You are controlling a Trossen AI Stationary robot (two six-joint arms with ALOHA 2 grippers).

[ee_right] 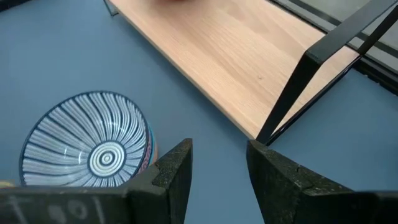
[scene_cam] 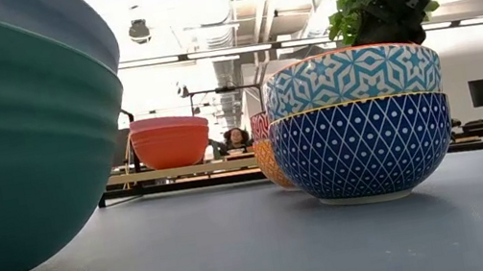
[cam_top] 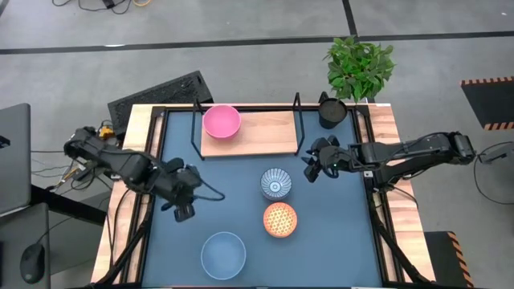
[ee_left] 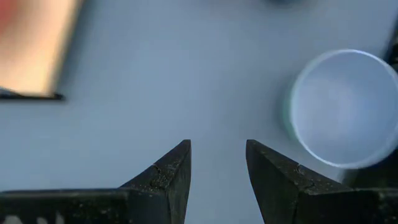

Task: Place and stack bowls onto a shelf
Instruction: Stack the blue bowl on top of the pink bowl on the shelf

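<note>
On the dark blue tabletop (cam_top: 337,241), the wooden shelf (cam_top: 269,135) carries only the pink bowl (cam_top: 221,121) stacked in a red one, while the pale blue bowl (cam_top: 222,254), blue-patterned white bowl (cam_top: 275,183) and orange dotted bowl (cam_top: 279,219) sit in front, and the right gripper (cam_top: 310,170) and left gripper (cam_top: 182,213) hover parted, empty.

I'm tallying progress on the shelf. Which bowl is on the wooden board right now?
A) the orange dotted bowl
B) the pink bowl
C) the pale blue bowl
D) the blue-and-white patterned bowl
B: in the high view only the pink bowl's stack sits on the shelf; the other three stacks are on the blue tabletop.
</note>
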